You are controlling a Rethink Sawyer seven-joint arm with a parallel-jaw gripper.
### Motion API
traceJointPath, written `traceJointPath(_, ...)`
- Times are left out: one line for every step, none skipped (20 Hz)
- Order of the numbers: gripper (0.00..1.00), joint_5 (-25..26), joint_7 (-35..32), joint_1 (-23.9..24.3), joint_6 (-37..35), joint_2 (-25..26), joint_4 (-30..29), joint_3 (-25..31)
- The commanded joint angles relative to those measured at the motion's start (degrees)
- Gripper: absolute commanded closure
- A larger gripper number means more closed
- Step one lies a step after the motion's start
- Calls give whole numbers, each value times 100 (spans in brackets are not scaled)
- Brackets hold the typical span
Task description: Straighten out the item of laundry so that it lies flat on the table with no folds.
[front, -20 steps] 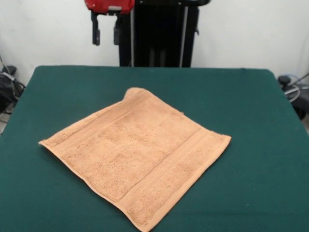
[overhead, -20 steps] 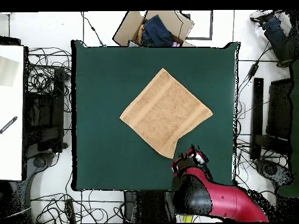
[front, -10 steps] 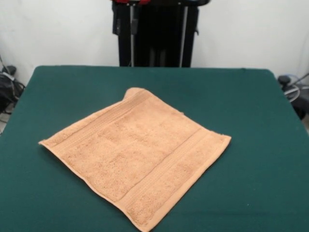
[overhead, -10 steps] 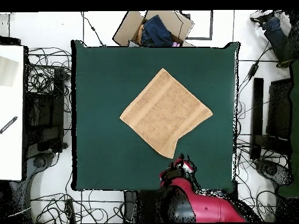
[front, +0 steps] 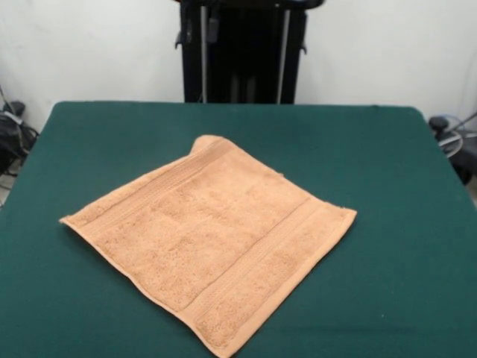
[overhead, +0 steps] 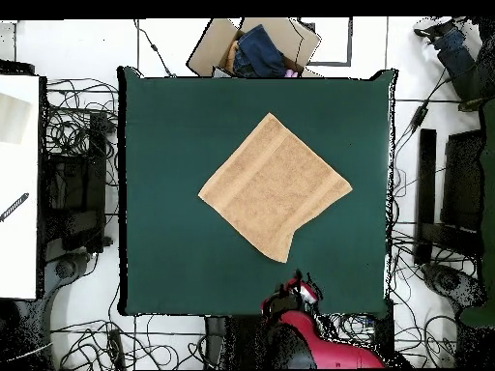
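Towel [front: 212, 250]: you see a peach-orange terry towel spread on the table [front: 387, 171], turned diamond-wise so its corners point toward the table's edges rather than its sides running along them. In the overhead view the towel [overhead: 275, 186] sits around the middle of the table [overhead: 164, 126], a little toward the edge farthest from the robot.
Towel's lie: most of it is flat, with woven band stripes running near two opposite edges. The corner nearest the robot's edge looks rounded and slightly turned up or tucked, not a clean point; the edge running from it shows a small notch in the overhead view.
Table: you have a dark green top, far larger than the towel, with bare green on every side of it.
Gripper [front: 200, 30]: you find it at the table's robot-side edge, well apart from the towel and touching nothing. In the front view only dark finger tips hang against the black pedestal [front: 246, 52]; in the overhead view the gripper [overhead: 290, 296] sits at that same edge. Its fingers are wide apart.
Arm [overhead: 324, 350]: red and black, drawn back beyond the table's edge.
Off the table: a cardboard box [overhead: 253, 46] with dark cloth in it stands just past the far edge.
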State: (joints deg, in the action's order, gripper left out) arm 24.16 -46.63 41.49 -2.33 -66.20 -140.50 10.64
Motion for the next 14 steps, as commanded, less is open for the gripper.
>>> traceJointPath(0,-397,-1631,248,-161,-336,-805,59)
traceJointPath(0,-425,-1625,260,-166,-366,-843,73)
traceJointPath(0,-419,-1637,232,-113,-342,-846,44)
traceJointPath(0,-450,-1658,160,-80,-260,-786,31)
traceJointPath(0,-517,-1695,53,-59,-136,-690,13)
traceJointPath(0,-622,-1732,-89,-83,-7,-541,0)
traceJointPath(0,-748,-1754,-240,-155,114,-371,0)
traceJointPath(0,-864,-1752,-375,-245,220,-196,16)
traceJointPath(0,-970,-1743,-487,-311,355,-13,31)
traceJointPath(0,-1076,-1718,-506,-349,481,120,132)
traceJointPath(0,-1159,-1703,-568,-387,601,259,146)
traceJointPath(0,-1213,-1656,-636,-408,706,401,141)
traceJointPath(0,-1284,-1623,-714,-448,796,524,121)
traceJointPath(0,-1326,-1571,-783,-479,867,635,97)
